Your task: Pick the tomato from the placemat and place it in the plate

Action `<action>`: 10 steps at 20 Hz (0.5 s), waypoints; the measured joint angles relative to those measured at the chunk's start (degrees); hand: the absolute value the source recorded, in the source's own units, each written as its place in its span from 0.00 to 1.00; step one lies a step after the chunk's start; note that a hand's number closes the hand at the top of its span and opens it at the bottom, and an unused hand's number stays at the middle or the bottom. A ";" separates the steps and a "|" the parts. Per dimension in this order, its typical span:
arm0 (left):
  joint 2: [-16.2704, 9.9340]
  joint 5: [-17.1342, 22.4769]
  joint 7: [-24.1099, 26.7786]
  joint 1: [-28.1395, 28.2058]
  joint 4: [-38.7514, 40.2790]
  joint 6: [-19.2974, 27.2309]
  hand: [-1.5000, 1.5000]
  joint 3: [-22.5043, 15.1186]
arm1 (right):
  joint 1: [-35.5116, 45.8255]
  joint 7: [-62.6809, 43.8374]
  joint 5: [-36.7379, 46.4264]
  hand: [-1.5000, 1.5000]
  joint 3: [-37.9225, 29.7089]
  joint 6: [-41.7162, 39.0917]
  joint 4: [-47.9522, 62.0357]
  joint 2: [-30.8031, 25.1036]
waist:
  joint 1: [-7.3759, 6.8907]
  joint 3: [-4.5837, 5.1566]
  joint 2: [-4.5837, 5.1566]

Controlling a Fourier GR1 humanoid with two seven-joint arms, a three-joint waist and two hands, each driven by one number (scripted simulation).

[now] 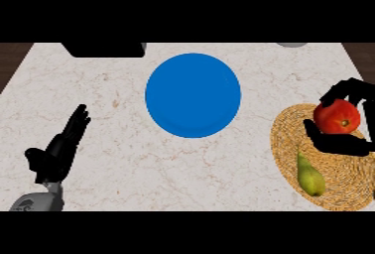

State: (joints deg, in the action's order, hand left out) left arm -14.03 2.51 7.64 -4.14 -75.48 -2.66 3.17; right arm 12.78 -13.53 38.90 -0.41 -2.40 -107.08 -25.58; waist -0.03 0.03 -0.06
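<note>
1. The red tomato (pixel 338 117) sits over the far part of the round woven placemat (pixel 289 149) at the right side of the table (pixel 110 84); whether it rests on the mat or is raised off it, I cannot tell.
2. The right robot hand (pixel 338 141) is wrapped round the tomato: dark fingers curl over its far side and top, and the palm and thumb lie against its near side.
3. A green pear (pixel 310 177) lies on the same placemat, nearer to the robot than the tomato, its narrow end pointing away toward the hand, and apart from the tomato.
4. The blue plate (pixel 193 94) stands in the middle of the table, to the left of the placemat and clear of it, with nothing in it.
5. The left robot hand (pixel 60 149) shows at the lower left, fingers straight and stretched out along the table, holding nothing, well apart from the plate.
6. At the far edge a black object (pixel 102 48) shows to the left, and a small pale grey object (pixel 292 44) to the right, both cut off by the view.
</note>
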 measured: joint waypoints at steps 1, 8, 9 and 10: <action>0.67 -0.67 -1.11 -0.33 -0.84 0.97 0.50 -0.54 | 1.57 -0.87 0.07 1.00 0.36 -0.57 0.13 0.60 | -0.08 -0.01 0.02; 0.95 -1.04 -1.57 1.18 -2.83 0.05 0.50 -0.51 | 13.60 -5.91 4.23 1.00 5.56 -2.84 7.50 6.64 | -0.52 0.00 0.07; 0.78 -0.78 -1.18 0.85 -2.14 -0.45 0.50 -0.14 | 15.50 -5.63 4.32 1.00 5.76 -2.81 9.81 7.47 | -0.57 0.00 0.10; 0.55 -0.61 -0.55 0.95 -1.72 -1.00 0.50 0.17 | 16.94 -5.61 4.98 1.00 6.46 -2.37 11.85 8.67 | -0.61 0.00 0.12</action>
State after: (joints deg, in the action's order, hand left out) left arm -13.48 1.90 7.09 -3.19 -77.19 -3.66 3.34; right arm 29.72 -19.14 43.88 6.05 -4.77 -95.23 -16.91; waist -0.64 0.03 0.06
